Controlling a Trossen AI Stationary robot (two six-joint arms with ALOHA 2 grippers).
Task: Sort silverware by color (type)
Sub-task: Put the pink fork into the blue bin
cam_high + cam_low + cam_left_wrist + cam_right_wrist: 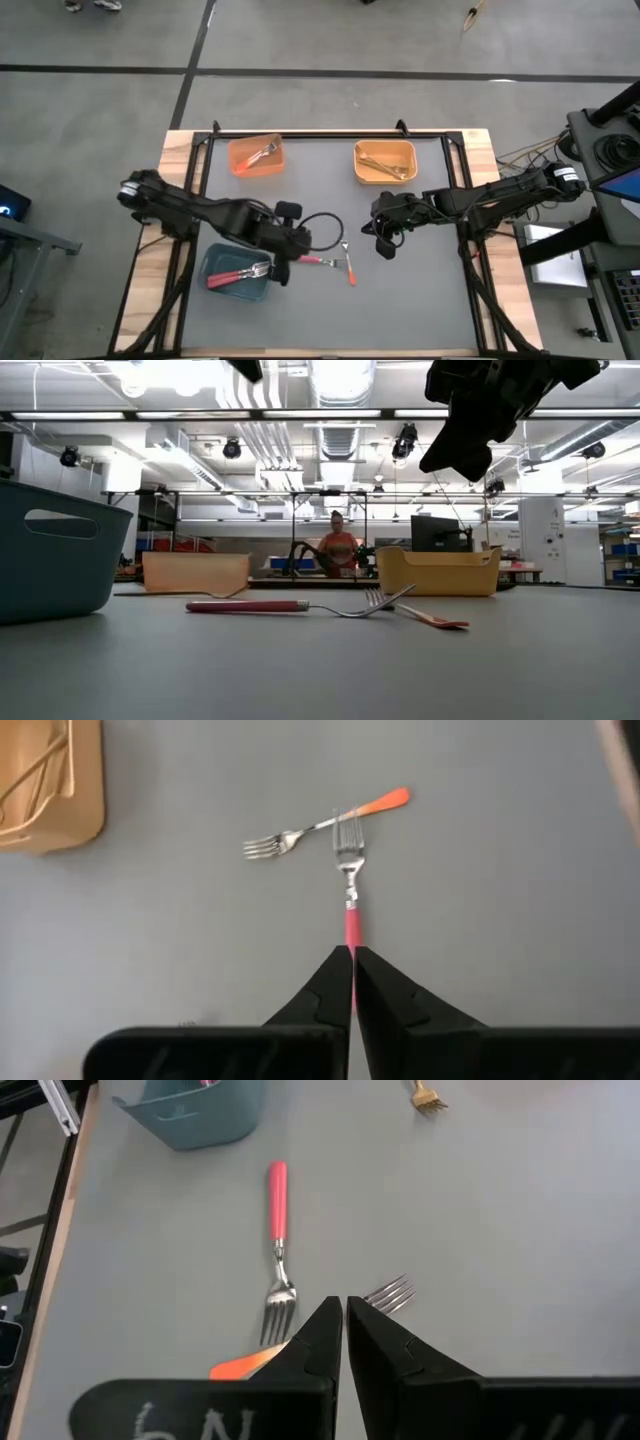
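Two forks (335,264) lie crossed on the mat (420,300).

Bins: three, orange (256,156) upper left, yellow (385,162) upper right, teal (236,274) lower left.
Forks on the mat: three, one red-handled (318,261), one orange-handled (350,268), crossing at centre frame, and one gold.
Forks in bins: too tangled to count.
Robot arms: two.
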